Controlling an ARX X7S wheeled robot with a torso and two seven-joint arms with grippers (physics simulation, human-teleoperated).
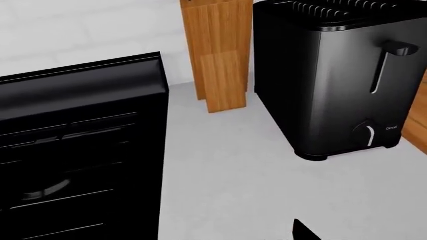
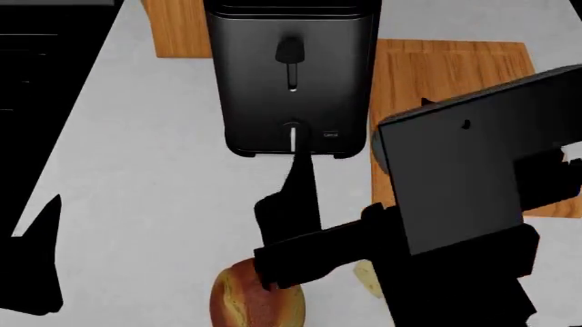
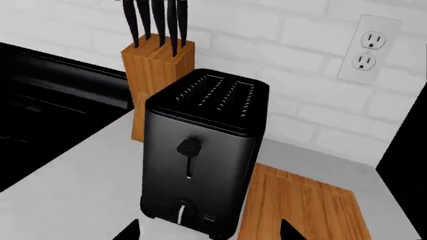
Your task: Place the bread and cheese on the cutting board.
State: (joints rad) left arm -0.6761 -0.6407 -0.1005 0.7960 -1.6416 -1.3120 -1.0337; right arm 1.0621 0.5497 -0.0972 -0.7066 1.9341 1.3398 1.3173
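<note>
The bread (image 2: 255,303), a golden-brown loaf, lies on the grey counter at the near edge of the head view. The cheese (image 2: 366,278), a small pale yellow piece, lies just right of it, mostly hidden by my right arm. The cutting board (image 2: 437,75) lies right of the toaster; it also shows in the right wrist view (image 3: 300,210). My right gripper (image 2: 296,204) hovers above the bread, pointing at the toaster, its fingertips (image 3: 127,231) wide apart, open and empty. My left gripper (image 2: 41,238) is at the far left near the stove, empty, with one fingertip (image 1: 303,232) showing.
A black toaster (image 2: 291,75) stands mid-counter between the bread and the wall. A wooden knife block (image 3: 157,65) stands behind it to the left. A black stove (image 1: 73,150) borders the counter's left side. A white brick wall with an outlet (image 3: 369,47) is behind.
</note>
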